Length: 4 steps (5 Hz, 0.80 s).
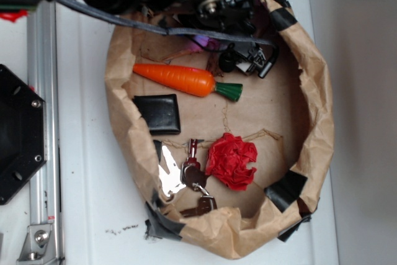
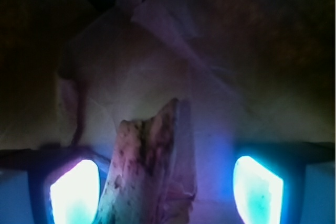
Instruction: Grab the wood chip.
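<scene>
Wood chip (image 2: 149, 174) stands between the gripper's (image 2: 167, 184) glowing pads, nearer the left pad (image 2: 74, 191); jaws wide, apparently not yet touching it. Gripper sits low at the paper tray's (image 1: 313, 100) far edge, beyond the carrot (image 1: 177, 79), straddling the chip for a pinch.

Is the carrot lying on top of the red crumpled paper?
No, the carrot lies near the top of the paper bin, well apart from the red crumpled paper lower down.

Wood chip (image 2: 149, 171) upright between glowing pincer (image 2: 167, 187) fingers (image 2: 76, 192).
</scene>
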Motion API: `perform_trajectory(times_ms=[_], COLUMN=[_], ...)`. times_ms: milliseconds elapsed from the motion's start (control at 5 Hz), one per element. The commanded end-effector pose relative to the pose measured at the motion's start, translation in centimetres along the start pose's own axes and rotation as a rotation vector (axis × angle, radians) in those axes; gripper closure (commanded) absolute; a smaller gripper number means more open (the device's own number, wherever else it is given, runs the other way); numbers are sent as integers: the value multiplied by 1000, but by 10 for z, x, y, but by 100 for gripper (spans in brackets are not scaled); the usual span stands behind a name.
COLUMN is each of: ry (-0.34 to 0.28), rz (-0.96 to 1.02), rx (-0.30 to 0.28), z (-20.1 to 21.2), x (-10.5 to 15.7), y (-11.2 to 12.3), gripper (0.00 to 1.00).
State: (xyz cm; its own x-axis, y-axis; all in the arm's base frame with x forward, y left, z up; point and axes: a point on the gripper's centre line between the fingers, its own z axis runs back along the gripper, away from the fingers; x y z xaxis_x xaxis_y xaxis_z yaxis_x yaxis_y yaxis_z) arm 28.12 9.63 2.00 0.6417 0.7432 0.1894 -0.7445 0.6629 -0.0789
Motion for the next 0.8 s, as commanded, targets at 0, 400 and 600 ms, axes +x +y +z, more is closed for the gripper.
perform_trajectory(times_ms=[0,400,600], ry=[-9,-6,-4], rz=[13,11,7], rx=[-1,-4,4], z=[10,13,12], x=[-2,-3,-4], y=[5,5,3], gripper=[100,100,100])
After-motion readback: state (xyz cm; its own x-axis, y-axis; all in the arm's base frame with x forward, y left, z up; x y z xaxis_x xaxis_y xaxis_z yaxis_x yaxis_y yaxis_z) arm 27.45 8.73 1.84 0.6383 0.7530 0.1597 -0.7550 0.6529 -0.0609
